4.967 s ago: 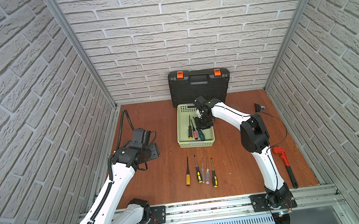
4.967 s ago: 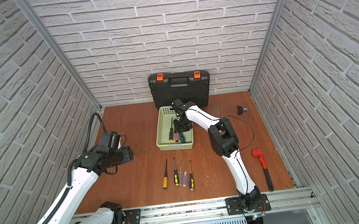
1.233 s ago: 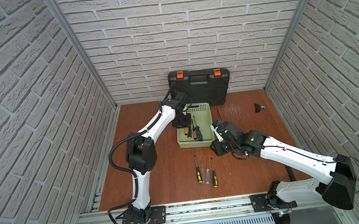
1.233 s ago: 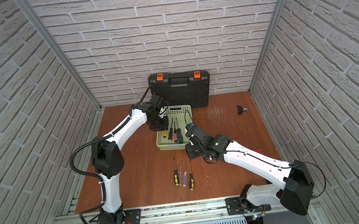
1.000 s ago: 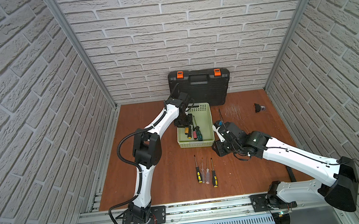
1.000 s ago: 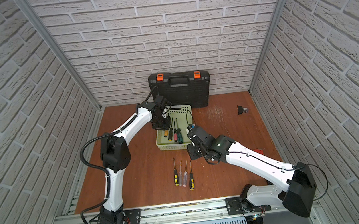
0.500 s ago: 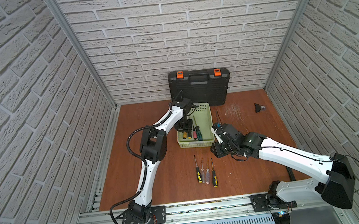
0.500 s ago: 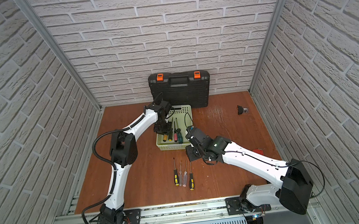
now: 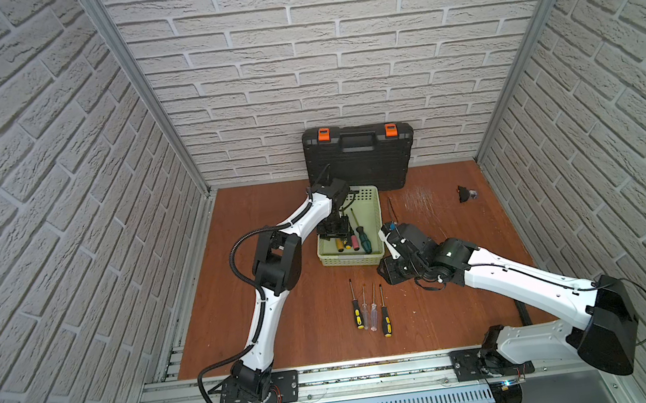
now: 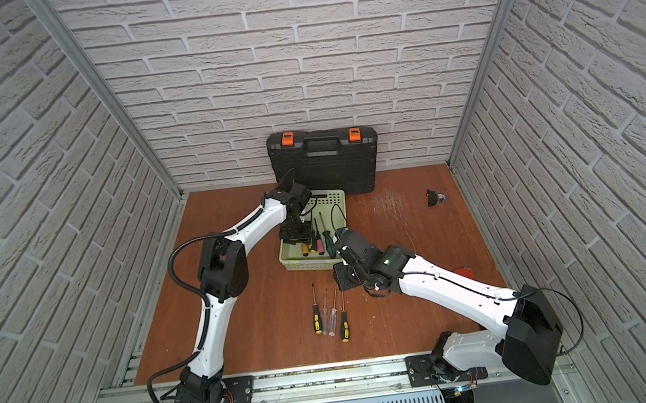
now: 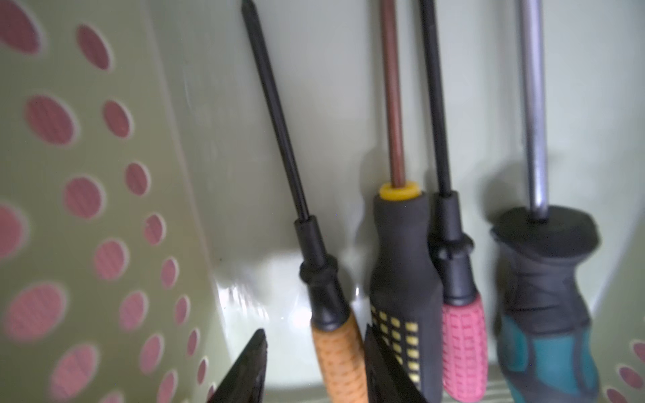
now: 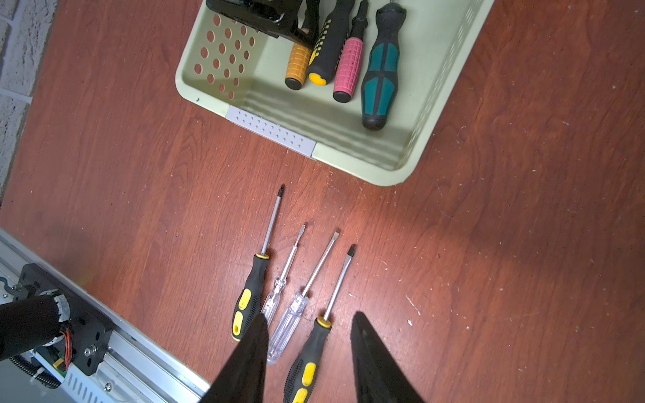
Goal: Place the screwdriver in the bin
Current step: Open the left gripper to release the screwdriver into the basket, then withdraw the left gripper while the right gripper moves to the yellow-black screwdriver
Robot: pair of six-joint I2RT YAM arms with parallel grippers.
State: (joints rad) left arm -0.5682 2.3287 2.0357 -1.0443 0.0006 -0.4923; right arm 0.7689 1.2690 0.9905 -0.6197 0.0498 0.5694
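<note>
Fingers [image 11: 249, 370] of the left gripper [image 11: 314, 329] stand narrowly apart inside the bin [image 11: 87, 209], one on each side of the orange-handled screwdriver [image 11: 340, 359]. A gap shows between one finger and the handle, so nothing is clamped. That screwdriver lies flat on the bin's floor, nearest the perforated side wall on the left arm's side, its tip toward the bin's far end. Beside it in the bin, handles level, lie a black-and-yellow screwdriver [image 12: 323, 52], a pink screwdriver [image 12: 349, 66] and a teal screwdriver [image 12: 380, 76].

The right gripper [image 12: 309, 314], its fingers parted around nothing, hangs over the table [image 9: 320, 328] just in front of the bin's near corner on the right arm's side. Four loose screwdrivers [image 12: 249, 300] lie in a row on the table in front of the bin. A black tool case [image 9: 359, 156] stands behind the bin.
</note>
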